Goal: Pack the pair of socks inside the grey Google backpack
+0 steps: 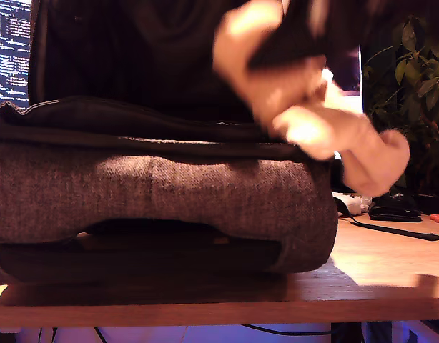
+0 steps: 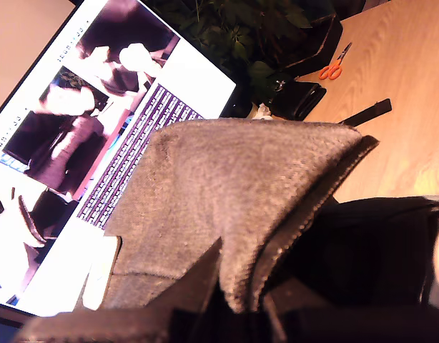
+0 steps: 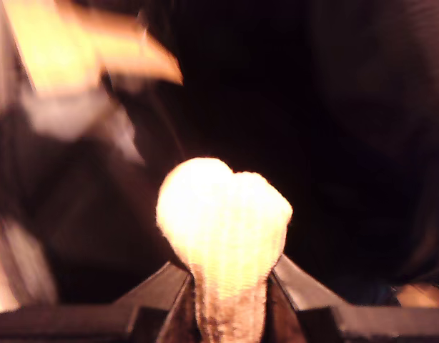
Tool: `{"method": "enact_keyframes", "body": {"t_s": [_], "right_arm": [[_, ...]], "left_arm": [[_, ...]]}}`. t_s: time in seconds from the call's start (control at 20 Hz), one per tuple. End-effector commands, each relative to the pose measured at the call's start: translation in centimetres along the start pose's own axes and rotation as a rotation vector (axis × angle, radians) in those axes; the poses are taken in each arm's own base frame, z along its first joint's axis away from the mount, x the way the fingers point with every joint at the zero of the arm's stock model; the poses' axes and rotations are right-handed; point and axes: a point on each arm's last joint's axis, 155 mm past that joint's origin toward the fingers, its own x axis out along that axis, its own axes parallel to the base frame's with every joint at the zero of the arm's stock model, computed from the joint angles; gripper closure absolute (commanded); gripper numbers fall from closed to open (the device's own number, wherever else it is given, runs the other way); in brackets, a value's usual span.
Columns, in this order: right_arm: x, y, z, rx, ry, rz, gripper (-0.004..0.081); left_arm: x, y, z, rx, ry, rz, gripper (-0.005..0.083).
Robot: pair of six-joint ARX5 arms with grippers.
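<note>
In the exterior view, the grey backpack (image 1: 162, 200) lies across the wooden table (image 1: 377, 279) and fills that view's left and middle. My first gripper (image 2: 237, 314) has its jaws clamped on a fold of the backpack's grey fabric (image 2: 234, 186), with a lit monitor (image 2: 76, 143) behind it (orange scissors (image 2: 334, 68) lie on the desk farther off). My second gripper (image 3: 230, 318) pinches the pair of socks (image 3: 223, 214) between its jaws. Over the bag's upper edge, toward the exterior view's right, the socks (image 1: 312, 132) show as a pale blur. A plant (image 1: 412, 78) stands at that view's far right.
</note>
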Motion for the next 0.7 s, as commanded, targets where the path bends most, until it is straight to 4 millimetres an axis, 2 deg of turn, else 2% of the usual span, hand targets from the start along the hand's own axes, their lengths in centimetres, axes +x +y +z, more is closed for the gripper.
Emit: {"method": "enact_keyframes", "body": {"t_s": [0.0, 0.25, 0.4, 0.65], "right_arm": [[0.6, -0.8, 2.1, -0.396, -0.026, -0.043, 0.0781], [3.0, -0.4, 3.8, -0.69, -0.052, -0.07, 0.0781], [4.1, -0.4, 5.8, -0.744, -0.1, -0.097, 0.0781], [7.6, 0.3, 6.8, -0.863, -0.102, -0.081, 0.0781]], "left_arm": [[-0.9, 1.6, 2.6, -0.033, -0.078, 0.032, 0.0798], [-0.9, 1.5, 2.5, -0.033, -0.076, 0.03, 0.0798], [-0.9, 1.4, 2.6, -0.033, -0.08, 0.024, 0.0798], [-1.0, 1.3, 2.7, -0.033, -0.085, 0.015, 0.0798]]}}
